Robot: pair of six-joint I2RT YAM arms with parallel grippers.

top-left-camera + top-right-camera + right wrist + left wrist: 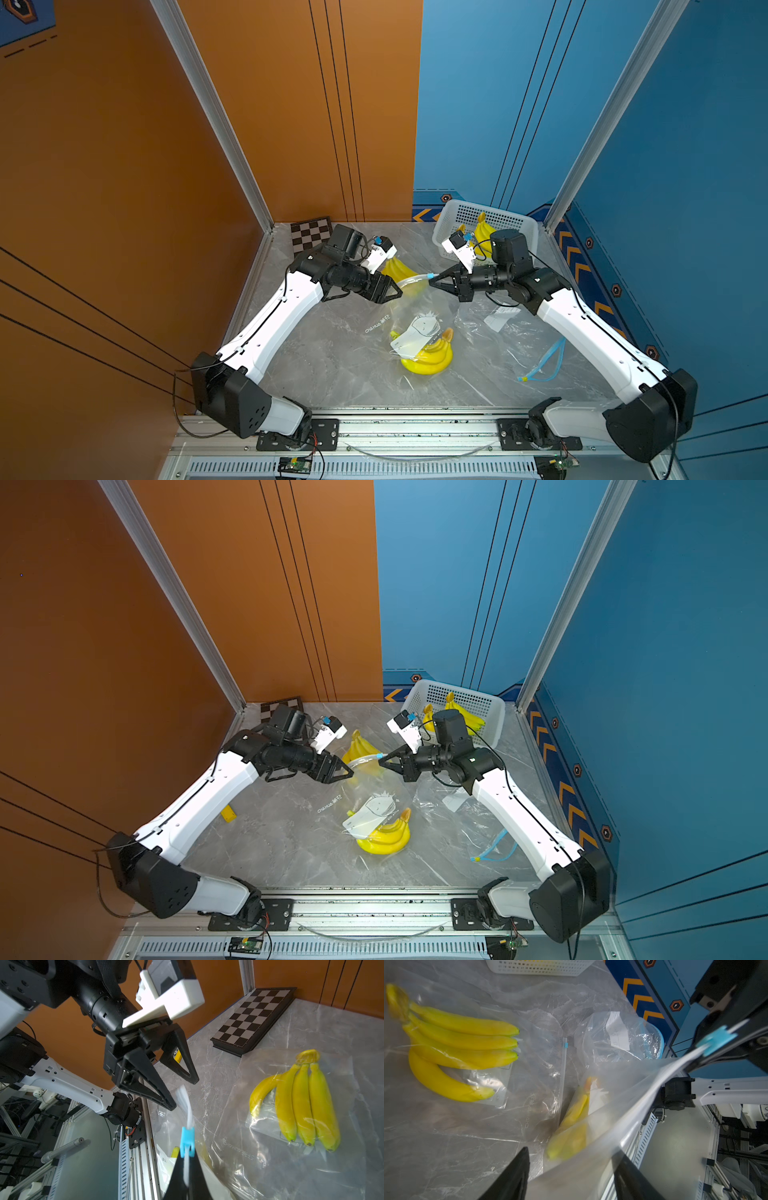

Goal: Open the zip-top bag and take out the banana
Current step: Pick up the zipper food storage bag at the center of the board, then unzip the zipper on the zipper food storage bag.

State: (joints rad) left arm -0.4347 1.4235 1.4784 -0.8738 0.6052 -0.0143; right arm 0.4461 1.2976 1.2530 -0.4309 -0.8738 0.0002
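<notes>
Right wrist view: the right gripper (188, 1160) is clamped on the zip strip (187, 1109) of the zip-top bag (399, 316), its fingers pressed together just behind the blue slider (187, 1140). Facing it, the left gripper (184, 1094) has its jaws spread, and the strip's far end lies between the tips, unclamped.

In both top views the strip is held above the middle of the table (311, 374). It runs from the left gripper on the 9 o'clock side to the right gripper on the 3 o'clock side. The clear bag falls away from it toward 6 o'clock.

The banana (430, 357), a yellow bunch, is inside that bag. It rests on the marble just toward 6 o'clock from centre, partly behind a white card (415, 334). Its long axis runs roughly 9-to-3, and it curves like a crescent open toward 12 o'clock. The brown stem points to about 1 o'clock and the fruit tips to about 10 o'clock.

A second bagged bunch (301, 1101) lies flat toward 12 o'clock, beyond the left gripper. A white basket (441, 230) with more bananas stands at 1 o'clock and a chessboard (311, 232) at 11 o'clock. An empty bag (544, 361) with a blue zip lies at 4 o'clock.
</notes>
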